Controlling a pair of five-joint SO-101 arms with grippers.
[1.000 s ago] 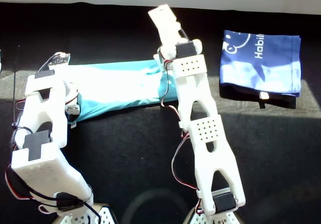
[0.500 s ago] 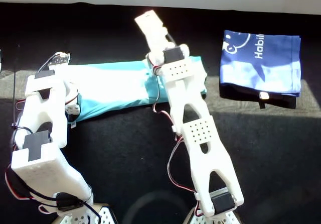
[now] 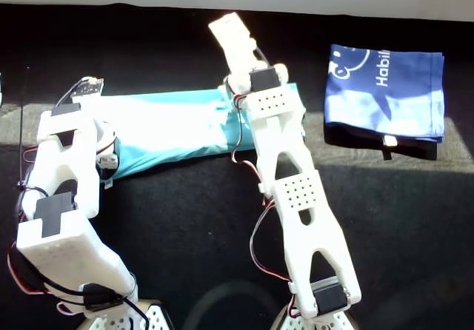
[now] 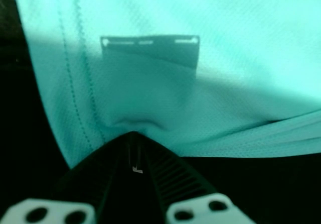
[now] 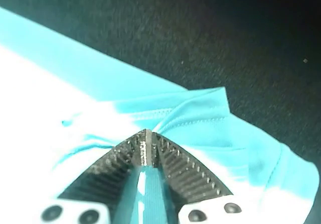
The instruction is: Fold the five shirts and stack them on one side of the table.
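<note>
A turquoise shirt point(image 3: 170, 126) lies stretched in a long band across the middle of a black, matte counter point(image 3: 185, 219), between two white robot arms. The left tool point(image 4: 133, 138) is clamped onto one end of the shirt, with the cloth puckering into small creases where the ribbed jaws meet. The right tool point(image 5: 146, 133) is pinched closed on the other end, gripping a folded edge beside a stitched hem. The fabric looks like thin, fine-mesh sports knit: light, limp and smooth, likely to sag, wrinkle and slide over itself rather than hold a crease. Rows of stitching run along its border, and a rectangular shadow point(image 4: 150, 50) shows as a darker patch on the cloth. A shirt this soft is probably best held at hems or corners, where the doubled, stitched cloth gives the jaws more to bite on, with both ends kept taut so the fold lands flat. Near the counter's right side, apart from the turquoise shirt, a folded blue shirt point(image 3: 385, 93) rests squarely on top of a dark garment point(image 3: 370, 139).
</note>
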